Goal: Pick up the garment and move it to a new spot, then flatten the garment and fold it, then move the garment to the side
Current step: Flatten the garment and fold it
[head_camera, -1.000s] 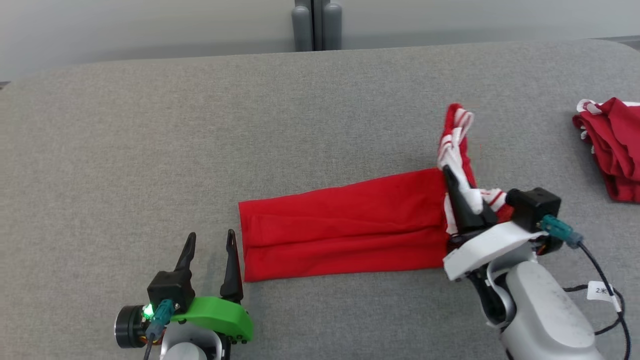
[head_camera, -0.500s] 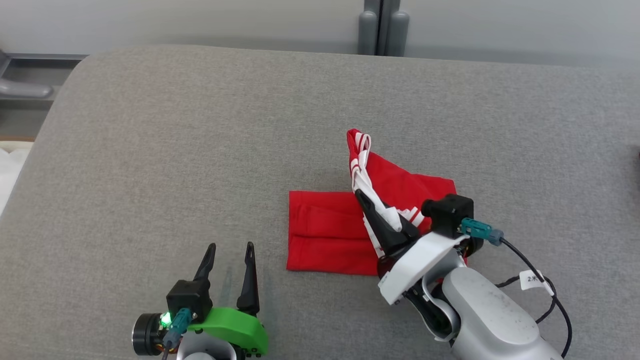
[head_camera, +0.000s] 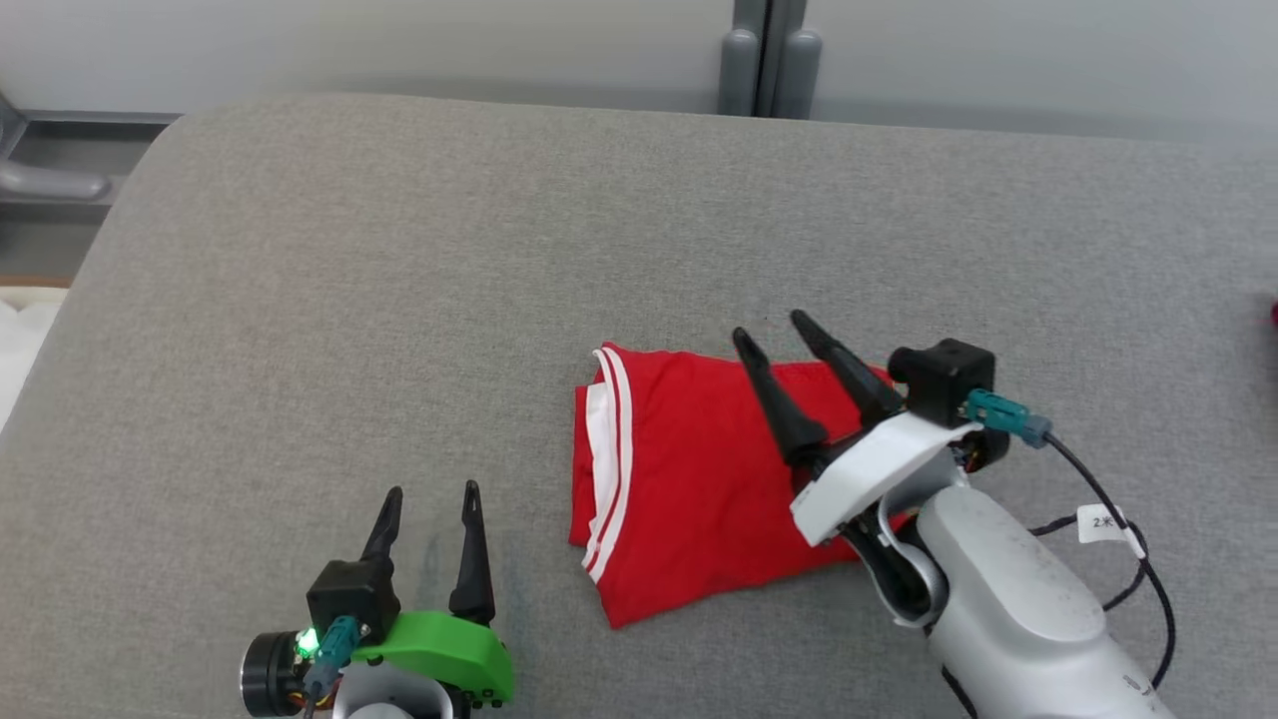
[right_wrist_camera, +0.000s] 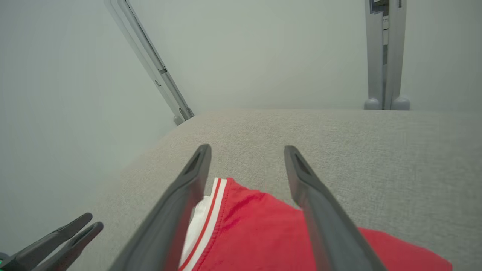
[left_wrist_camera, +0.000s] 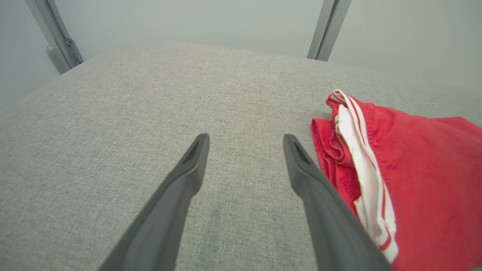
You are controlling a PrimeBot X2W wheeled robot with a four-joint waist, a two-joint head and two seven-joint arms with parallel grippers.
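The garment point(head_camera: 689, 479) is red with white striped trim and lies folded into a compact rectangle on the grey cushioned surface point(head_camera: 399, 300), its striped edge turned to the left. My right gripper point(head_camera: 774, 332) hovers open above the garment's right part, holding nothing. In the right wrist view the garment point(right_wrist_camera: 263, 233) lies below the spread fingers of the right gripper point(right_wrist_camera: 246, 149). My left gripper point(head_camera: 431, 491) hovers open above the surface to the left of the garment. In the left wrist view the garment's trim point(left_wrist_camera: 361, 173) lies just right of the left gripper point(left_wrist_camera: 244, 137).
The grey surface curves down at its left edge point(head_camera: 70, 300). Behind it stand a pale wall and a grey double post point(head_camera: 771, 60). A metal frame part point(head_camera: 50, 180) shows at the far left. A cable with a tag point(head_camera: 1108, 519) hangs from my right wrist.
My right gripper opened and let go of the garment's striped end, which now lies folded over to the left. The head camera shifted earlier, so the picture moved.
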